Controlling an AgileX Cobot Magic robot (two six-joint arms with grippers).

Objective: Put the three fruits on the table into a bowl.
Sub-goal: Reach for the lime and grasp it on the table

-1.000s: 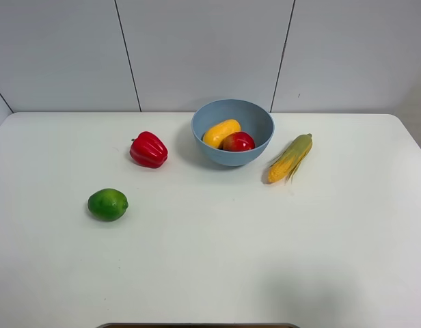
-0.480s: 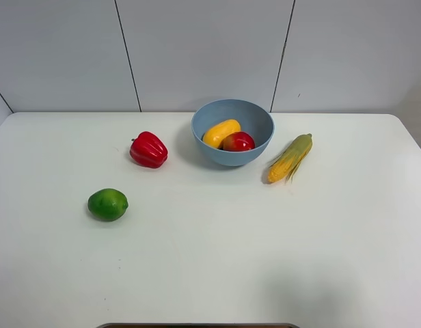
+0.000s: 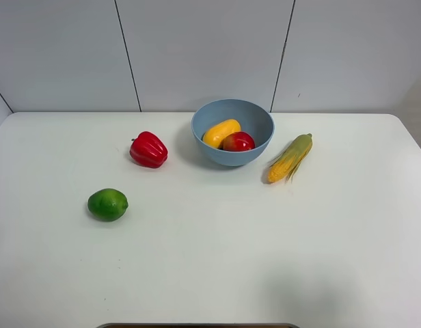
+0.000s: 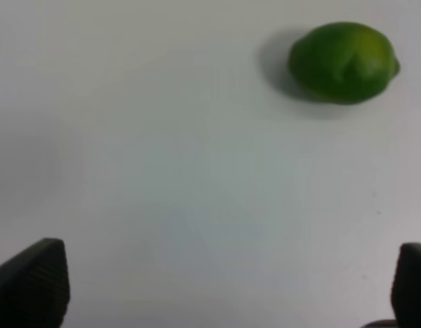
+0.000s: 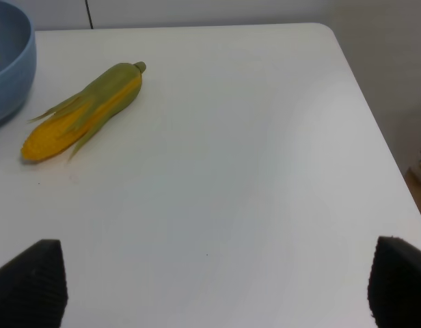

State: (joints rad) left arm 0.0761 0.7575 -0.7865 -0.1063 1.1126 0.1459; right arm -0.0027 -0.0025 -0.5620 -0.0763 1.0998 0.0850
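Observation:
The light-blue bowl (image 3: 232, 132) stands at the back middle of the white table (image 3: 210, 260). The yellow-orange mango (image 3: 221, 132) and the red pomegranate-like fruit (image 3: 238, 142) lie inside it. The green lime (image 3: 107, 204) lies on the table at the front left; it also shows in the left wrist view (image 4: 344, 62). My left gripper (image 4: 227, 287) is open, its dark fingertips (image 4: 33, 281) wide apart over bare table, short of the lime. My right gripper (image 5: 217, 287) is open and empty over bare table near the corn. Neither arm shows in the exterior view.
A ribbed red bell pepper (image 3: 148, 149) lies left of the bowl. A corn cob with green husk (image 3: 290, 158) lies right of the bowl and shows in the right wrist view (image 5: 84, 111), beside the bowl's rim (image 5: 11, 75). The table's right edge (image 5: 374, 137) is close.

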